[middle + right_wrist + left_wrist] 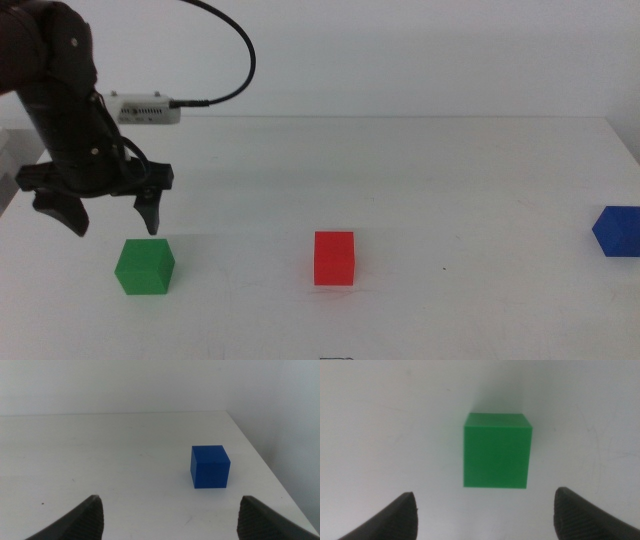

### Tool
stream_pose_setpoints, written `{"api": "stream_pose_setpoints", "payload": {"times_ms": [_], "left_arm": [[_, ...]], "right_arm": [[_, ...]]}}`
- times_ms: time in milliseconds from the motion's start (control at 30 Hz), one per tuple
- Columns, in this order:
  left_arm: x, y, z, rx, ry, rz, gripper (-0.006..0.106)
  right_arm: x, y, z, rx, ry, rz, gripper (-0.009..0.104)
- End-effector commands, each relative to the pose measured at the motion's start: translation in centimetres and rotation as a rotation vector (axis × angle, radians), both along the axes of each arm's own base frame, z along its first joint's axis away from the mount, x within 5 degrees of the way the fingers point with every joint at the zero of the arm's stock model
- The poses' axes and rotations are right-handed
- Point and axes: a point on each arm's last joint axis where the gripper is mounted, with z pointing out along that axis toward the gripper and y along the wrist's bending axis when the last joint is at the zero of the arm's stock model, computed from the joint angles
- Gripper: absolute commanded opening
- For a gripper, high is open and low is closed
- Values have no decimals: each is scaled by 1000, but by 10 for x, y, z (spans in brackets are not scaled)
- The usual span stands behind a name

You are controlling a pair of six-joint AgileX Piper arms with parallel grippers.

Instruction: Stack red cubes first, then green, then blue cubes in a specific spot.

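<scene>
The green cube (144,267) rests on the white table at the front left. My left gripper (112,222) hovers open just above and behind it, touching nothing; in the left wrist view the green cube (496,450) lies ahead of the spread jaws. The red cube (334,258) stands alone near the table's middle. The blue cube (617,231) sits at the far right edge of the middle view. My right gripper (170,517) is open, out of the middle view, with the blue cube (210,466) well ahead of it.
A small white box with a black cable (147,106) is mounted on the left arm. The table's right edge (260,455) runs close beside the blue cube.
</scene>
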Motion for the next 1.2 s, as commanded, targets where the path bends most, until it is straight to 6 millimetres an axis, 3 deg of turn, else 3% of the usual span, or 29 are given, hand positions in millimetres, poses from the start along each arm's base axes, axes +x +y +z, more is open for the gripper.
{"api": "stream_pose_setpoints", "payload": {"times_ms": [0,600,800,1167], "left_arm": [[-3,-1,10,-22,-1,8,94],[22,-6,-49,-18,112,-3,94],[26,-6,-57,-18,111,-17,91],[31,-7,-62,-30,88,-12,75]], "right_arm": [[-1,0,14,-26,-111,3,75],[-1,0,14,-26,-111,3,75],[-1,0,14,-27,-111,3,75],[-1,0,14,-27,-111,3,75]]}}
